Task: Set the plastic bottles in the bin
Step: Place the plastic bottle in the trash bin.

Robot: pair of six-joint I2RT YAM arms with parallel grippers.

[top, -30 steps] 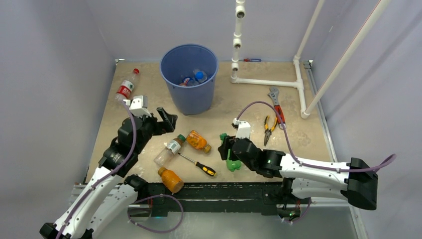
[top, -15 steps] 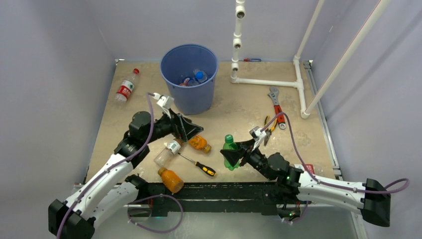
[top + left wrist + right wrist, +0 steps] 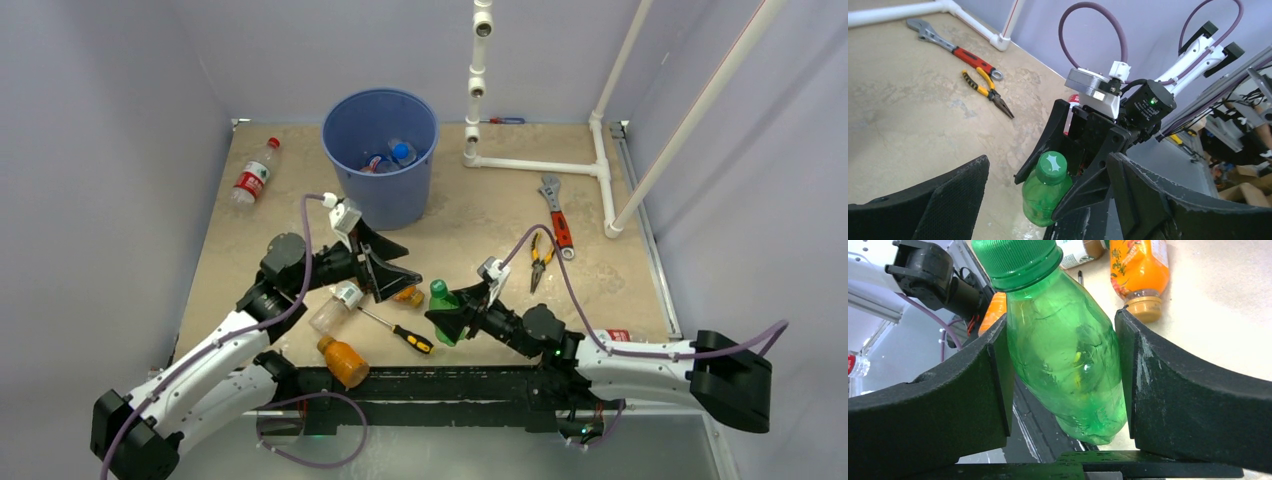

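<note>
star on green bottle (image 3: 1045, 200) cap: left wrist only.

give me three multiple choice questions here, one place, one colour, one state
1. Where does the red-labelled bottle lie relative to the blue bin?
A. inside it
B. left of it, on its side
C. right of it, upright

2. What colour is the cap of the held bottle?
A. white
B. green
C. orange

3. How is the left gripper?
A. open, holding nothing
B. shut on a bottle
C. shut, empty

Answers: 1 B, it lies apart from the bin on the left; 2 B, the right wrist view shows the cap green; 3 A, its jaws stand wide apart.
</note>
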